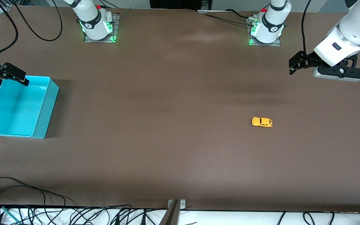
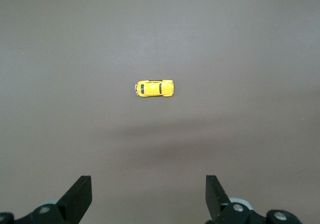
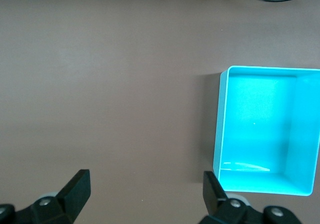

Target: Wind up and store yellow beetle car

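The yellow beetle car stands alone on the brown table toward the left arm's end, on its wheels; the left wrist view shows it well ahead of the fingers. My left gripper hangs open in the air above the table at the left arm's end, with nothing between its fingers. My right gripper hangs open over the rim of the cyan bin at the right arm's end, and its fingers hold nothing. The bin is empty.
Cables trail over the table edge nearest the front camera. A metal bracket sits at the middle of that edge. The two arm bases stand along the table's farthest edge.
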`<action>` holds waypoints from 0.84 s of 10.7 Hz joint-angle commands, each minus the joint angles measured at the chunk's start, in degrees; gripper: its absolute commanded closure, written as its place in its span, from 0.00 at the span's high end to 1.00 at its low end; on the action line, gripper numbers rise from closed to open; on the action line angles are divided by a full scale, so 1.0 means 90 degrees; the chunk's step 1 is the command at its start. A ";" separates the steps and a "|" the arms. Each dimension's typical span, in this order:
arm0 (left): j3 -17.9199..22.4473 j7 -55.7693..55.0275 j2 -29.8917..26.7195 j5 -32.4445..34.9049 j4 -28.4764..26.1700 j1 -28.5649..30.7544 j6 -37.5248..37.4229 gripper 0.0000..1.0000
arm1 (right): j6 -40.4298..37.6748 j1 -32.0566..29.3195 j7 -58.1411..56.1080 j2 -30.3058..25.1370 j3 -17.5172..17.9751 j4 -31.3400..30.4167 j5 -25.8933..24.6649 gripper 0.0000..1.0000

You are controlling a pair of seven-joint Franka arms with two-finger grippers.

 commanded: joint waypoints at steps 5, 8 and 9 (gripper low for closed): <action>0.0089 0.0121 0.0088 -0.0039 0.0166 0.0132 -0.0152 1.00 | 0.0093 -0.0008 0.0035 -0.0028 -0.0006 0.0018 0.0276 1.00; 0.0089 0.0111 0.0166 -0.0029 0.0176 0.0133 -0.0152 1.00 | 0.0083 -0.0018 0.0035 -0.0028 -0.0104 0.0028 0.0551 1.00; 0.0089 0.0111 0.0176 -0.0029 0.0176 0.0133 -0.0142 1.00 | 0.0064 -0.0018 0.0025 -0.0028 -0.0104 0.0028 0.0541 1.00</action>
